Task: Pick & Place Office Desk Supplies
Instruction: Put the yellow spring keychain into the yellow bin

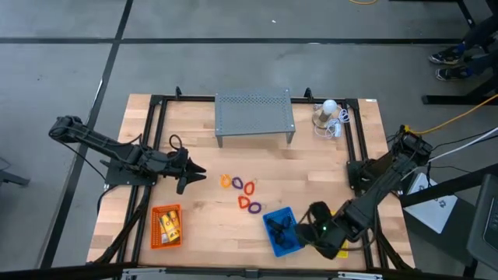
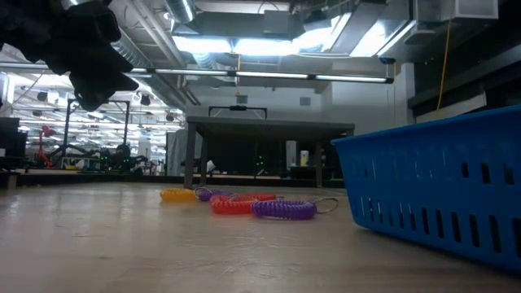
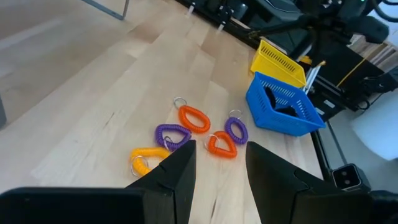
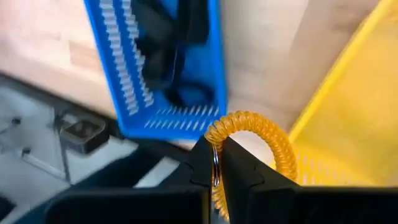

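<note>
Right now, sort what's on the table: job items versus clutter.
Job: coil loops on the wood; yellow coil loop in the right gripper; black clips in blue basket; packets in orange basket.
Clutter: grey shelf; white bulb.

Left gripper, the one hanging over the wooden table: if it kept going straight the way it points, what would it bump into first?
Probably the coil loops: the open left gripper aims toward the purple loop and orange loop lying just ahead on the table. Depth is hard to judge.
</note>
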